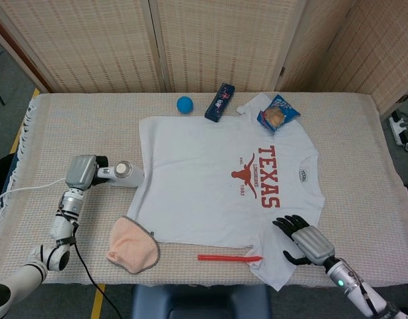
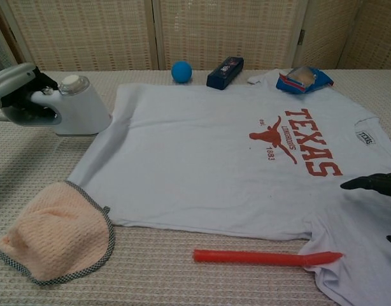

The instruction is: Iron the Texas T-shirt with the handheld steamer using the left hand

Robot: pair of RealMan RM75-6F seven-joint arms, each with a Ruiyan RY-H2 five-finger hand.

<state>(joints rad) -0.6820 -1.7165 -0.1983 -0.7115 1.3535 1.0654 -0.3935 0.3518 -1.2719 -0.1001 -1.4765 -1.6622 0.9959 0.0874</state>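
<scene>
Table [image 1: 363, 133] under beige woven cloth; wicker screen [image 1: 217, 40] behind.

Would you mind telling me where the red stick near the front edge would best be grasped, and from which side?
Probably at its bare left half, coming from above. The red stick lies flat and crosswise on the tablecloth, so fingers would close across its narrow width. Its right tip touches or slips under the T-shirt sleeve, so gripping there risks catching fabric. The right hand hovers nearest.

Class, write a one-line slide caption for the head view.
Left hand holds the handheld steamer at the Texas T-shirt's edge; right hand moves open just above its sleeve.
</scene>
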